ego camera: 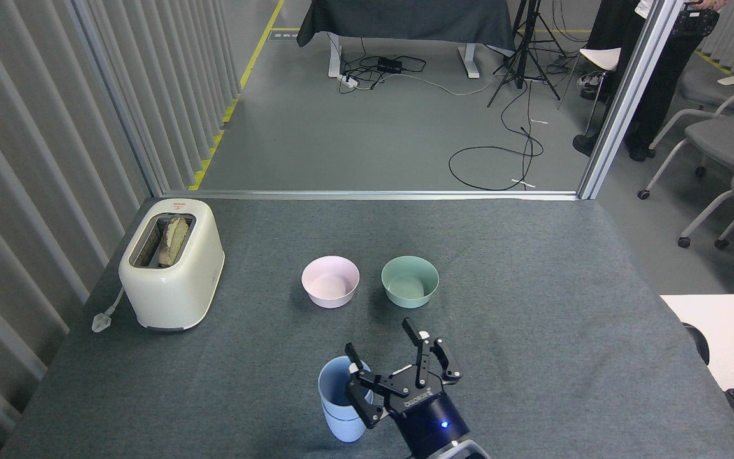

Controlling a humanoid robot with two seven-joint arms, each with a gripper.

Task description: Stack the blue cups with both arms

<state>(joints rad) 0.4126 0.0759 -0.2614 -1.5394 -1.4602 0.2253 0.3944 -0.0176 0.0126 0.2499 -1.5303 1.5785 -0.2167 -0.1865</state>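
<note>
— What is being shown at the near edge of the table point(532, 287)?

— The blue cups point(339, 408) are seen there, upright on the grey cloth, mouth open to the camera. A seam is made out round the lower wall, as where one tumbler is nested in the other, though the inner one cannot be told apart for certain.

— And the right gripper point(380, 341)?

— It is held just beside the cups, on their right, with the jaws spread wide. Nothing is gripped. One black finger point(362, 389) is laid across the rim on the cups' right side; whether the rim is actually touched cannot be told from this angle. The other fingers are raised clear over bare cloth, pointing toward the bowls. A small blue light is lit on the wrist, with white lettering above it.

— What is placed farther back?

— Two bowls are set side by side near mid-table, apart from each other: the pink bowl point(331, 282) on the left, the green bowl point(410, 281) on the right. Both are well apart from the cups and the gripper.

— And over on the left?

— A cream toaster point(171, 263) is stood near the left edge, with a slice of bread point(172, 240) lodged in its slot. Its white plug point(103, 318) is left lying on the cloth beside it.

— Beyond the table?

— Black cables point(494, 159) are strewn on the floor, and grey chairs point(730, 146) are lined up at the right.
</note>
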